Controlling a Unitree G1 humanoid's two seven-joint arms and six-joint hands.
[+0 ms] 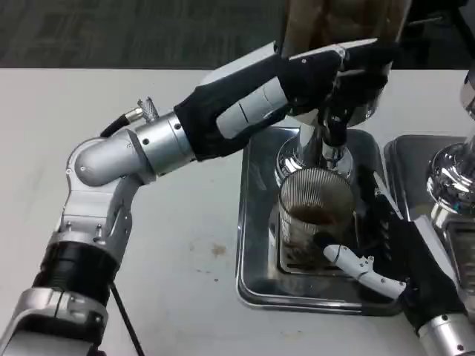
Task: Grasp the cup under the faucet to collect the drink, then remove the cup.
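Holding brown drink (partly filled), the cup (314,215) sits beside right hand (386,252).

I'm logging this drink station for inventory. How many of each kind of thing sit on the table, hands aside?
Ribbed glass cup, some brown drink inside: 1
Drink dispensers with chrome bases: 2, one over the cup, one at the right edge
Metal drip trays: 2, one under the cup, one at right
Total: 5
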